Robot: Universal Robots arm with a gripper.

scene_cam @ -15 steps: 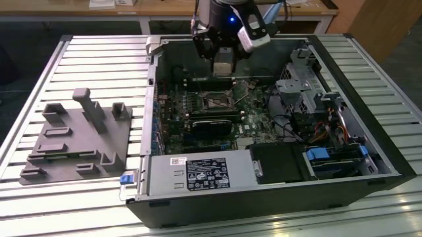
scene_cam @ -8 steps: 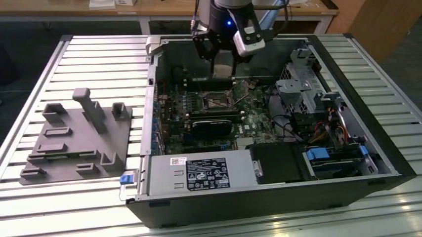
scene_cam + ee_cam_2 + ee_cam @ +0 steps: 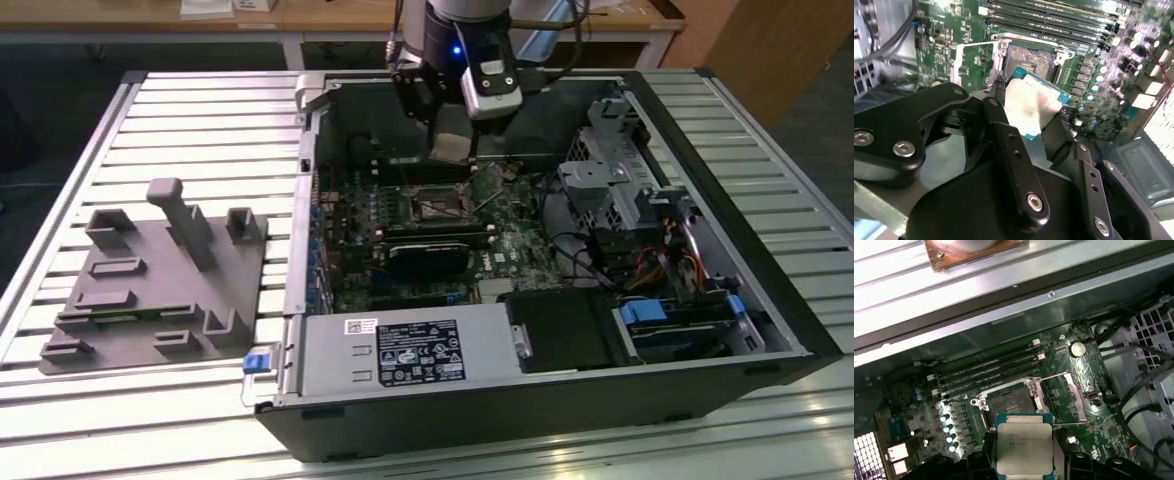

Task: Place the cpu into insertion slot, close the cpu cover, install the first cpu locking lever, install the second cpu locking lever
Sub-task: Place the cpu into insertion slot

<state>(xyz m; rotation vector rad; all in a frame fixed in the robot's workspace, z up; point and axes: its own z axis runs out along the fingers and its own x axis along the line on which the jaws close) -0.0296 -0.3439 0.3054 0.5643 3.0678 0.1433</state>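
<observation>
My gripper [image 3: 454, 140] is shut on the cpu [image 3: 450, 150], a pale silvery square chip, and holds it in the air inside the open computer case. The chip sits between two black fingers [image 3: 1004, 145] in the second wrist view, and the cpu [image 3: 1024, 447] lies flat in the first wrist view. The insertion slot [image 3: 437, 208] is below and slightly nearer the exterior camera, open, with its dark centre bare [image 3: 1009, 402] [image 3: 1031, 60]. Beside the slot the cpu cover [image 3: 1077, 397] is swung open; its thin metal frame [image 3: 976, 44] stands off to one side.
The case [image 3: 787, 330] lies open on a slatted metal table [image 3: 200, 130]. A grey power supply box [image 3: 400, 352] fills its near side, a black heatsink block [image 3: 430, 255] sits just before the slot, and a drive cage with cables [image 3: 601, 190] is at the exterior view's right. A grey fixture [image 3: 147, 280] lies at the left.
</observation>
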